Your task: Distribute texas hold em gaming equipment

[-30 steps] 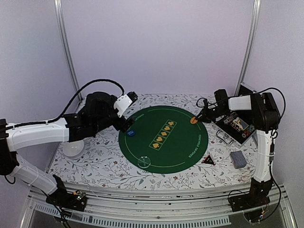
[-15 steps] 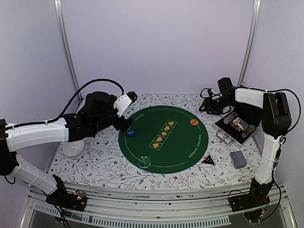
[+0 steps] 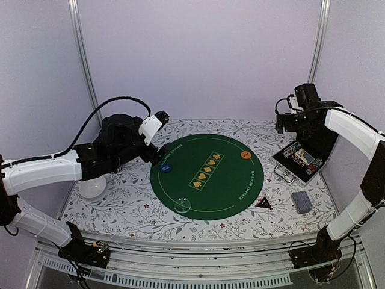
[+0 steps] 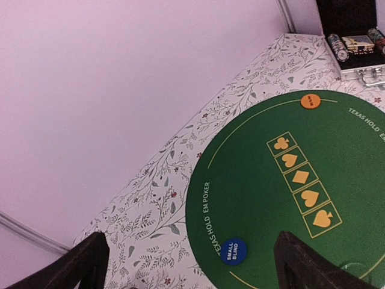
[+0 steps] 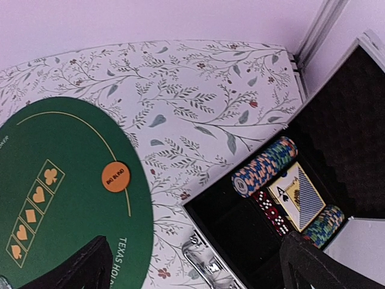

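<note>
A blue "small blind" button (image 3: pixel 166 168) (image 4: pixel 233 251) lies at the left edge of the round green poker mat (image 3: pixel 207 176). An orange "big blind" button (image 3: pixel 245 155) (image 5: pixel 115 176) lies at the mat's far right edge. A grey-blue deck of cards (image 3: pixel 301 201) rests on the table at the front right. My left gripper (image 3: pixel 161 158) (image 4: pixel 192 268) hovers open over the blue button, holding nothing. My right gripper (image 3: pixel 290 123) (image 5: pixel 201 271) hangs open and empty, high above the table between the orange button and the open case (image 3: pixel 304 158).
The open case (image 5: pixel 252 235) holds rolls of chips (image 5: pixel 264 165), red dice and a boxed deck (image 5: pixel 299 197). A black triangular marker (image 3: pixel 263 203) lies right of the mat, and a clear disc (image 3: pixel 183 205) sits on its near edge. A white bowl (image 3: pixel 93 188) stands at the left.
My right gripper opened off the orange button, left it on the mat, and rose back to the right over the case. The left arm lifted slightly.
</note>
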Motion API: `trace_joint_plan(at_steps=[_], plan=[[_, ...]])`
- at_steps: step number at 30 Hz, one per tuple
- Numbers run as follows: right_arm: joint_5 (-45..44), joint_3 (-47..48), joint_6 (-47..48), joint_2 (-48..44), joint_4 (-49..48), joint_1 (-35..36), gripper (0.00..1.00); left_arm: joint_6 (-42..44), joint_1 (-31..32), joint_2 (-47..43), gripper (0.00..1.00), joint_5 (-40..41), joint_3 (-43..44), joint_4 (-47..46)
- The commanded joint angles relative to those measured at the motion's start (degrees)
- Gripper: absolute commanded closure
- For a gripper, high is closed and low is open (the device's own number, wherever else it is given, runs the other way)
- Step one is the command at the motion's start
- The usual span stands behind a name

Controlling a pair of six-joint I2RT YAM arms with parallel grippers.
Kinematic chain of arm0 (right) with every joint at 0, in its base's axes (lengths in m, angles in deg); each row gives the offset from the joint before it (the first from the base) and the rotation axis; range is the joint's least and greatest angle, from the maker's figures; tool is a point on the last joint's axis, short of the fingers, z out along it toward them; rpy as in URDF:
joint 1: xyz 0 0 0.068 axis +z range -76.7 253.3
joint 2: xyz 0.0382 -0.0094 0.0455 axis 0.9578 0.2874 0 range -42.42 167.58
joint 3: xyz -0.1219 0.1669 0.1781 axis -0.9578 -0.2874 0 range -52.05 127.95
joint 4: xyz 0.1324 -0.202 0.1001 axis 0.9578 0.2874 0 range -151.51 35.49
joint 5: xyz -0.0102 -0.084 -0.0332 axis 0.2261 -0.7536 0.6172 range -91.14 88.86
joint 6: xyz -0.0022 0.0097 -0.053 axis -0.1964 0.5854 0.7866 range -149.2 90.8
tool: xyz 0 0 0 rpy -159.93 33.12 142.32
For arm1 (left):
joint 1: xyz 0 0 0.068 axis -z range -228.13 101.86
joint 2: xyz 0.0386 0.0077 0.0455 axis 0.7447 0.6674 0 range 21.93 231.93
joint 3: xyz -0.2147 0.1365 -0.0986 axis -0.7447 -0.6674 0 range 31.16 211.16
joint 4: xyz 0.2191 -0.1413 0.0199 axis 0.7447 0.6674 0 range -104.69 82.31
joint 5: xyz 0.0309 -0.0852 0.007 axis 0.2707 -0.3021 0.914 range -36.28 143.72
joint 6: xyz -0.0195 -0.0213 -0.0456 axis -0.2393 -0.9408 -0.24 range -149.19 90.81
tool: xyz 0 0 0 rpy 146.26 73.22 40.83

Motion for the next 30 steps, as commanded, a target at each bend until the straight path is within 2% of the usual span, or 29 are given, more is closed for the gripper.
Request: trace_joint_plan(at_steps=[1,7,10,13,18,30], plan=[[-4.2,-4.1,1.7,-2.6,2.3,-0.9,0.01,-3.3,-0.9,-0.6,0.02,1.4,1.1,0.3],[-1.0,-4.1,2.9,-0.4,1.6,-4.0,0.01,-13.8,-3.4,0.9,0.02,-1.0,11.1,16.4],[-1.6,-3.0,3.8,2.3,1.5,-4.3,0.01,-14.1,-5.6,-1.1,0.02,-1.6,7.9,13.8],[-2.7,-2.0,5.2,4.7,2.2,-4.3,0.01,-16.2,-10.0,-3.0,0.02,-6.1,4.3,11.8],[-5.4,-1.4,7.7,7.9,2.7,-4.7,0.01,-18.8,-14.6,-2.9,0.02,-10.0,4.3,11.8],[-5.0,0.3,8.1,13.3,2.9,-5.2,0.01,-18.8,-17.4,-1.4,0.02,-8.4,3.1,10.8]])
